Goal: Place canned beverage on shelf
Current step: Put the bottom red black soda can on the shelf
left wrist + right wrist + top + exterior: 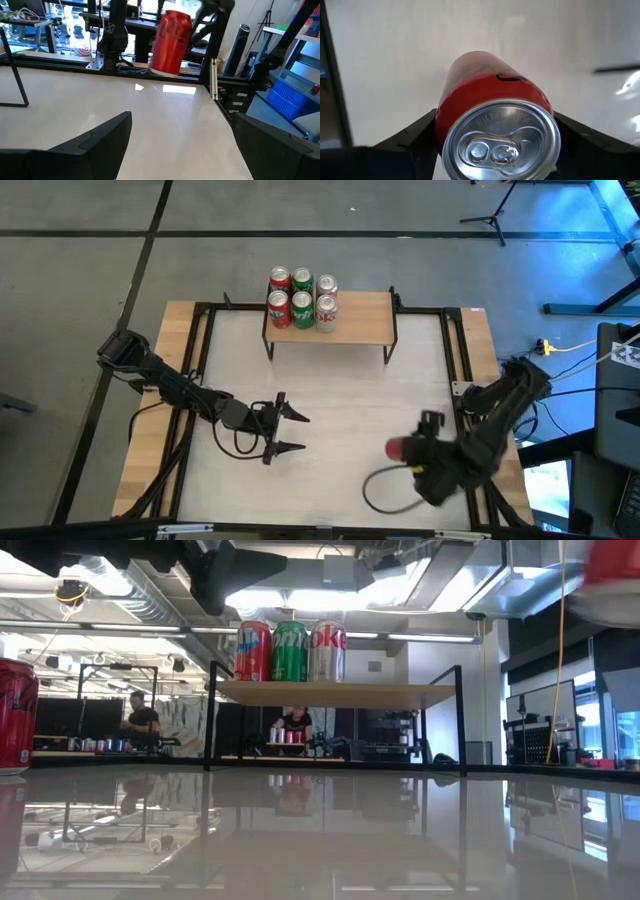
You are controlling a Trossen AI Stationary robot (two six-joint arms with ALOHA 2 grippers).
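Observation:
My right gripper [405,450] is shut on a red can [398,448] over the table's near right part. The can shows tilted in the left wrist view [170,42] and from its top end in the right wrist view [495,100]. My left gripper [303,432] is open and empty left of the can, its fingers pointing toward it. The shelf [360,320], a light-wood board on thin black legs, stands at the table's far edge. Several cans [302,300] stand on its left half, and its right half is bare. My right gripper pinches the can's side wall just below its top rim [445,125] between the two fingers [415,140], one on each side. The fingers slant down from the table's right side. The can is lifted clear of the table and tilted, with its silver top [502,140] toward the wrist.
Black frame rails [200,370] run along the table's left, right and far sides. Another red can [15,715] stands on the table at the low view's left edge; it does not show in the high view. People sit in the room beyond the shelf [295,720].

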